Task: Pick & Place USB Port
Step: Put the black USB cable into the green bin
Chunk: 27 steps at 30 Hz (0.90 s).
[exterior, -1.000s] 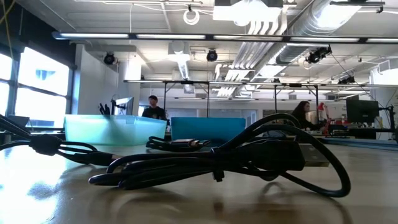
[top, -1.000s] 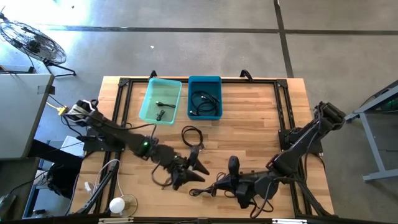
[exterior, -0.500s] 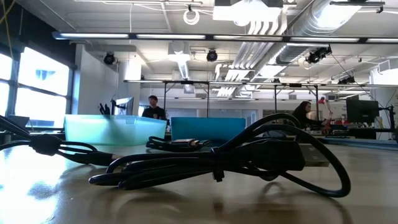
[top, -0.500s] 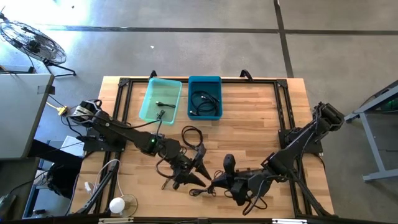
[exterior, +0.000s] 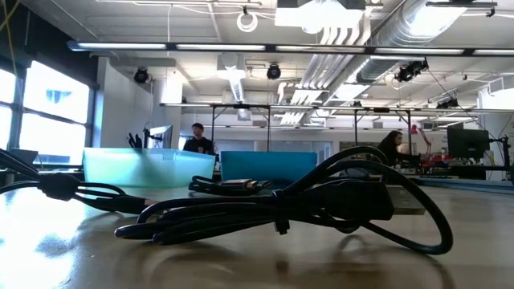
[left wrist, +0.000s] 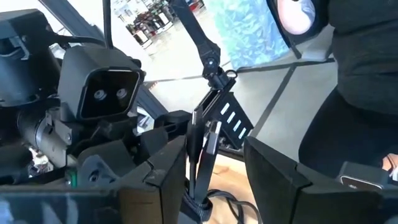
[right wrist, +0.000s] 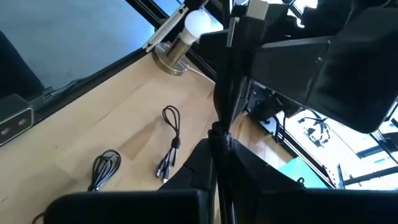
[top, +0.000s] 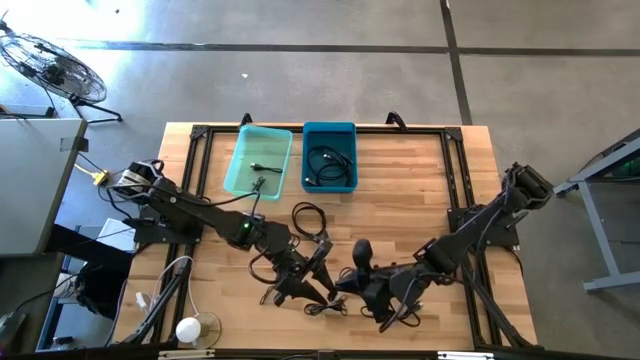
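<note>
While my right pincer [top: 350,285] stays clamped on the USB cable [right wrist: 222,106] at the counter's [top: 420,190] six o'clock and my left pincer [top: 322,283] straddles it half-open, handover's underway; next, carry toward the blue bin [top: 329,157] at twelve.

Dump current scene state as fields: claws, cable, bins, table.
left claw: open, near the table's front edge, fingers either side of the bundled black cable
right claw: shut on the bundled black cable, just right of the left claw
light turquoise plastic bin: back of table, two small cables inside
dark teal plastic bin: beside it on the right, coiled black cable inside
loose black cable loop: in front of the bins
wooden slat table
handover status: cannot tell
</note>
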### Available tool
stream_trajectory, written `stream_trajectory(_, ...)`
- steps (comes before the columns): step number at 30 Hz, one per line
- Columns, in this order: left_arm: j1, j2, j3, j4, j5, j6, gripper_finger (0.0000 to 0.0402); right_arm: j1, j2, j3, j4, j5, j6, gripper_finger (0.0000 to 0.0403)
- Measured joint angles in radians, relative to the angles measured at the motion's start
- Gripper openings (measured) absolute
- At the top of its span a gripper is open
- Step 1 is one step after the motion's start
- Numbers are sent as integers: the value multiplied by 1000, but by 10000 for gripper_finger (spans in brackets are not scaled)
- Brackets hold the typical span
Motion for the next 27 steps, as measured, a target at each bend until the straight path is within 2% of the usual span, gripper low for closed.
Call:
stream_trajectory(10,0,18,2,-8,-9,17,156,-24,0,0,-2,-33,0,18)
stream_trajectory(13,0,26,2,-2,-46,30,153,-24,-1,0,1,-34,1,18)
stream_trajectory(16,0,37,1,-8,-91,39,125,-26,-2,0,-7,-44,18,18)
stream_trajectory(20,2,34,2,-2,-91,62,32,-26,-2,1,-16,-32,55,30)
stream_trajectory(27,1,34,2,-13,-110,65,27,-26,-2,1,-32,-33,152,34)
